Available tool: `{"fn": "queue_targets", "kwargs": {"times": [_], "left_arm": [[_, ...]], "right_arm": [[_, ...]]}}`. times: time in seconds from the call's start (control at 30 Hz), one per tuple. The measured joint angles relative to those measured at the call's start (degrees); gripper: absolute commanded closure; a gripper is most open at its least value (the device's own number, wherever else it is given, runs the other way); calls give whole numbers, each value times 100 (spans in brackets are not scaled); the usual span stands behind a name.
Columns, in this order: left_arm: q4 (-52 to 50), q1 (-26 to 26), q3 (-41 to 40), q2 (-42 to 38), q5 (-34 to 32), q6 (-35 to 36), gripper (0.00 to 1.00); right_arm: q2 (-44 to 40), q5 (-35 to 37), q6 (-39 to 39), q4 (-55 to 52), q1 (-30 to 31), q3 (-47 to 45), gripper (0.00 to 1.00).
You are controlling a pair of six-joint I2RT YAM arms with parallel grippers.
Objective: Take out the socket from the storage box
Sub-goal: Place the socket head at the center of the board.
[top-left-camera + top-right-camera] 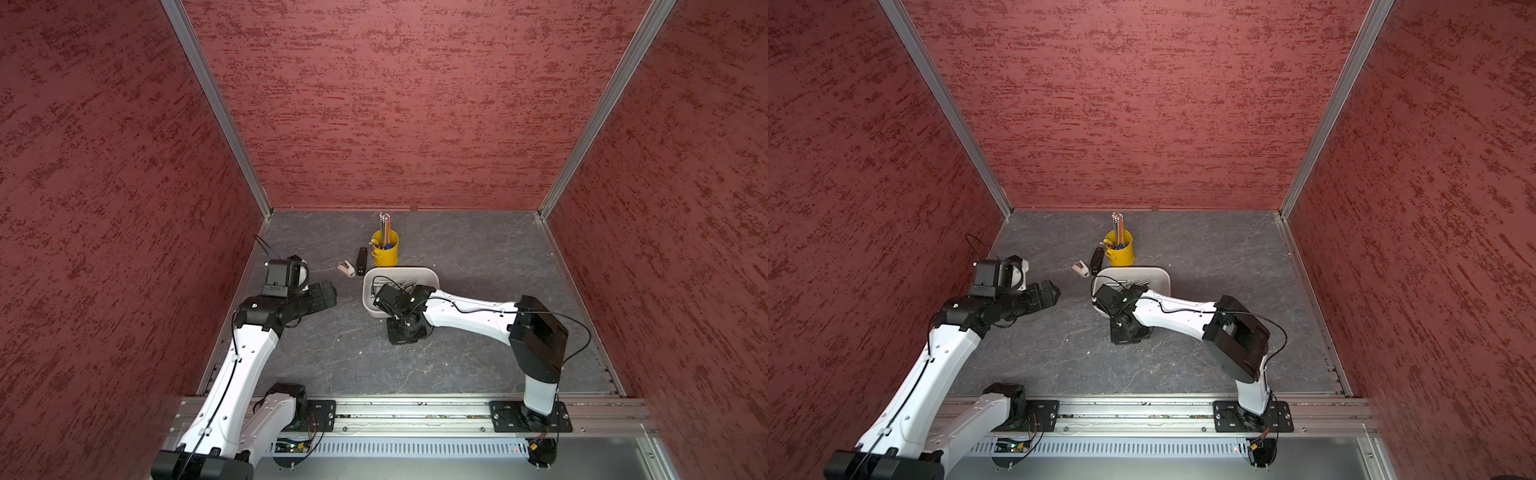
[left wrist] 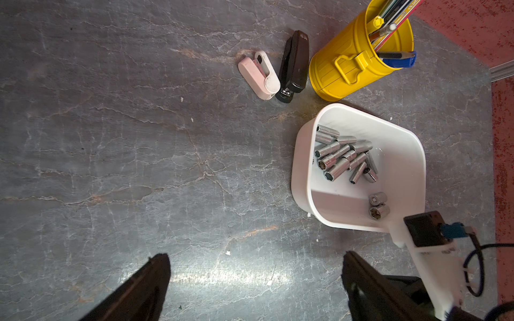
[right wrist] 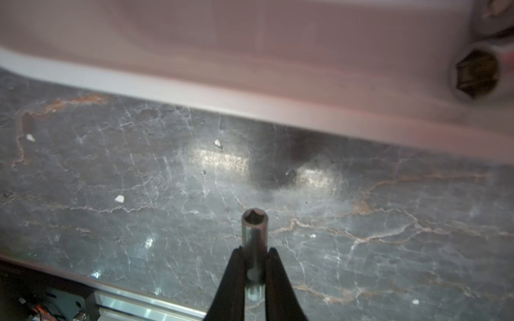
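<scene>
Yellow pen cup [image 2: 358,58], black stapler [image 2: 295,65] and pink-white gadget [image 2: 257,73] side by side on grey marbled tabletop [image 2: 111,152]

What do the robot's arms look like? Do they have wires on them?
Yes! The left arm and right arm both have smooth white shells dotted with small holes, joined by chunky black joints. A thin black cable loops along each one, and one ends in a blue plug. The fingers are black and taper to narrow tips.

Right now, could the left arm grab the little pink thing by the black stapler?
Probably yes. The left gripper is open, with only bare table between it and the pink thing; the black stapler sits close beside.
</scene>
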Motion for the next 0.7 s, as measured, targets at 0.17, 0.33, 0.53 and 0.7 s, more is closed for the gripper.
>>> {"fn": "queue_targets", "kwargs": {"times": [0.17, 0.33, 0.53, 0.7], "left_arm": [[-9, 0, 0, 39, -22, 0, 1], [-11, 0, 0, 68, -20, 0, 1], [-11, 0, 0, 72, -20, 0, 0], [-11, 0, 0, 101, -17, 0, 0]], "right_arm": [[234, 107, 98, 190, -7, 0, 88], [323, 201, 205, 315, -22, -7, 85], [417, 256, 269, 391, -33, -28, 80], [470, 302, 289, 400, -55, -70, 75]]}}
